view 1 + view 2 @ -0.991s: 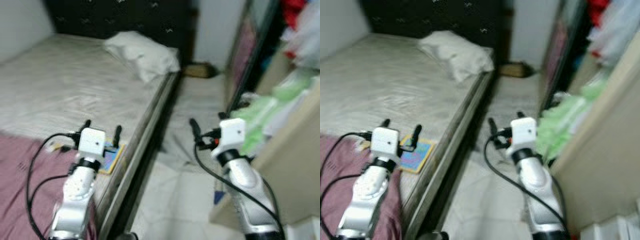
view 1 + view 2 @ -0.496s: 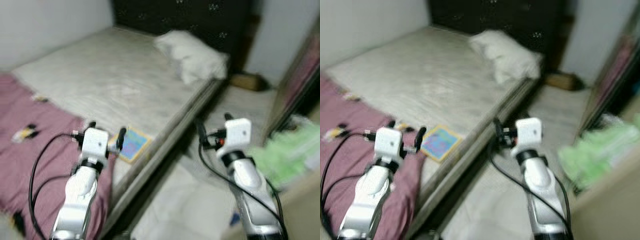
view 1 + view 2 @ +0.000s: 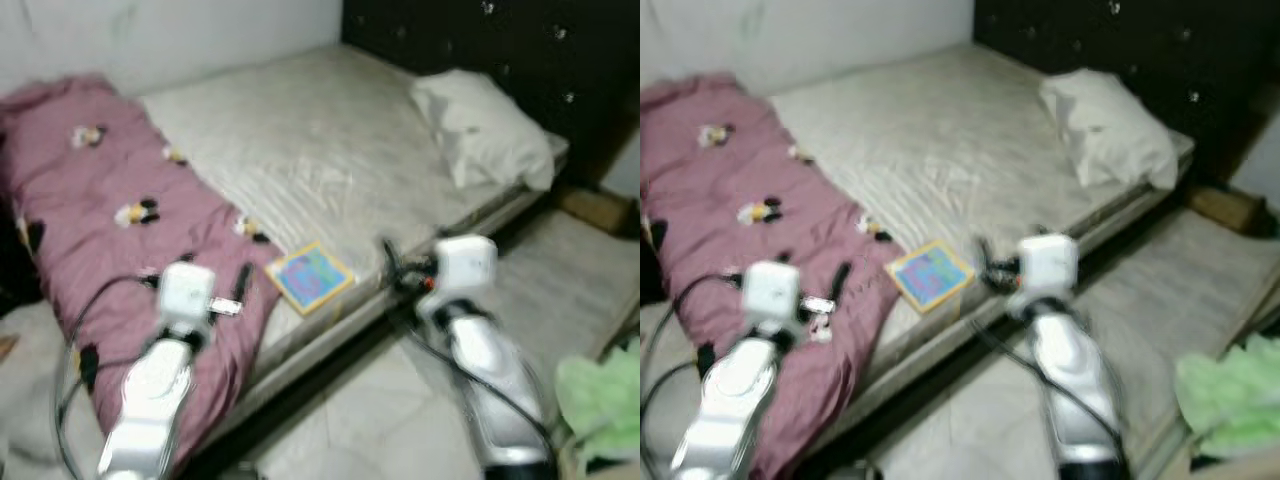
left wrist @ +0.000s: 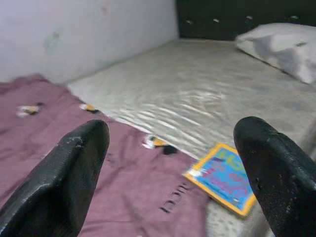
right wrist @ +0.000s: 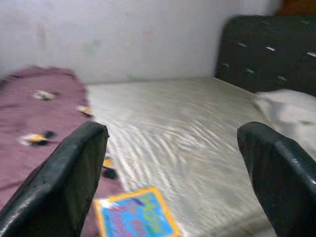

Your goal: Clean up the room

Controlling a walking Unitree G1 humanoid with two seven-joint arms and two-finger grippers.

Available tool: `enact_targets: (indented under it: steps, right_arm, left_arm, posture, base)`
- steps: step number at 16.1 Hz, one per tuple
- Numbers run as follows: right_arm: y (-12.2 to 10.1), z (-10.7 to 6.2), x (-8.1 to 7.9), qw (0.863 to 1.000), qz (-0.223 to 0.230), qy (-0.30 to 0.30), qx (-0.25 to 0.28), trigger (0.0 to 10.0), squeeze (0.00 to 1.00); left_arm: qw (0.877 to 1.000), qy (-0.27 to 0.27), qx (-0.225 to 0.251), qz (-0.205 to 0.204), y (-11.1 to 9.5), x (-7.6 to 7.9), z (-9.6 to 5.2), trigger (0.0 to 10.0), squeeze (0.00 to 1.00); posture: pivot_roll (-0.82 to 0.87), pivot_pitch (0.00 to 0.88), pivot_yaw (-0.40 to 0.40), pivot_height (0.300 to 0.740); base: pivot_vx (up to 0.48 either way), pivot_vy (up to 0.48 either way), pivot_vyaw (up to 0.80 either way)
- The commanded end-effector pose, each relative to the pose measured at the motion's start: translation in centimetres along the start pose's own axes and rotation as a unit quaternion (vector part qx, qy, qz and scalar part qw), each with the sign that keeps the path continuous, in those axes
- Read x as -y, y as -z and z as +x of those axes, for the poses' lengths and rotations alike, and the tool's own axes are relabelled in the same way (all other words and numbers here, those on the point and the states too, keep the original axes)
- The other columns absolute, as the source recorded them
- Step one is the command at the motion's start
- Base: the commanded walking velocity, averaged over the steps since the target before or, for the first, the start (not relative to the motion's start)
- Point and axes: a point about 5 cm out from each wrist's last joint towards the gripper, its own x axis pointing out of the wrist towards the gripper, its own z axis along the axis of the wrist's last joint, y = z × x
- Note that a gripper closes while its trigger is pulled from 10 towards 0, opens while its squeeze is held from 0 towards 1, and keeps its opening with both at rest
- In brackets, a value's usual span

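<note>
— As far as the room goes, what do we log as done?

— Nothing yet, by our judgement. Item one: the bed (image 3: 330, 160), mattress bare. Item two: a maroon blanket (image 3: 120, 230), crumpled along the side of the bed away from the headboard and hanging over its near edge. Item three: a colourful book (image 3: 310, 277) lying flat on the bed at the near edge, just beside the blanket. Item four: a white pillow (image 3: 485, 125) at the head of the bed. Item five: something pale green (image 3: 600, 395) on a shelf, well apart from the bed. All unsorted.

— And our tools?

— The left gripper (image 4: 170, 168) hovers over the blanket on the bed, fingers spread wide, holding and touching nothing; the book lies beyond it. The right gripper (image 5: 173, 173) hangs at the near edge of the bed, fingers likewise spread wide and empty, with the book ahead of it. We judge the book the likeliest first pickup.
</note>
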Motion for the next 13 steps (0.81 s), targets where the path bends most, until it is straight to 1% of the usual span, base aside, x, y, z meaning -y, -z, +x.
enact_targets:
  steps: [1, 4, 8, 10, 11, 12, 13]
  right_arm:
    - [0.1, -0.3, 0.8, 1.000, -0.006, 0.011, -0.006, 10.0, 0.00]
    - [0.3, -0.4, 0.9, 1.000, -0.008, 0.012, -0.008, 10.0, 0.00]
    - [0.8, -0.7, 1.5, 0.999, -0.021, 0.033, -0.020, 10.0, 0.00]
    - [1.1, -0.9, 1.8, 0.999, -0.018, 0.041, -0.026, 10.0, 0.00]
    - [1.2, -0.9, 1.9, 0.998, -0.018, 0.049, -0.026, 10.0, 0.00]
    - [1.2, -0.8, 2.1, 0.998, -0.013, 0.057, -0.025, 10.0, 0.00]
    - [1.1, -0.7, 2.1, 0.998, -0.013, 0.058, -0.025, 10.0, 0.00]
  left_arm:
    - [1.000, 0.016, 0.004, -0.008, -0.3, 0.6, 0.0, 10.0, 0.00]
    - [1.000, 0.017, 0.002, -0.011, -0.2, 0.6, -0.1, 10.0, 0.00]
    - [1.000, 0.003, -0.007, -0.028, 0.1, 0.2, -0.2, 10.0, 0.00]
    - [0.999, 0.005, -0.005, -0.031, 0.0, 0.2, -0.2, 10.0, 0.00]
    - [0.999, 0.012, 0.000, -0.037, -0.1, 0.3, -0.2, 10.0, 0.00]
    - [0.999, 0.019, 0.006, -0.042, -0.3, 0.4, -0.3, 10.0, 0.00]
    - [0.999, 0.021, 0.006, -0.043, -0.3, 0.4, -0.3, 10.0, 0.00]
  posture:
    - [-0.05, 0.025, -0.029, 0.740]
    - [-0.05, 0.021, -0.029, 0.740]
    - [-0.05, 0.018, -0.032, 0.740]
    - [-0.05, 0.018, -0.034, 0.740]
    - [-0.05, 0.017, -0.034, 0.740]
    - [-0.05, 0.016, -0.034, 0.740]
    - [-0.05, 0.016, -0.034, 0.740]
  base:
    - [0.000, 0.000, 0.80]
    - [0.000, 0.000, 0.80]
    - [0.000, 0.000, 0.80]
    - [0.000, 0.000, 0.80]
    - [0.000, 0.000, 0.59]
    - [0.000, 0.000, 0.00]
    - [0.281, 0.000, 0.00]
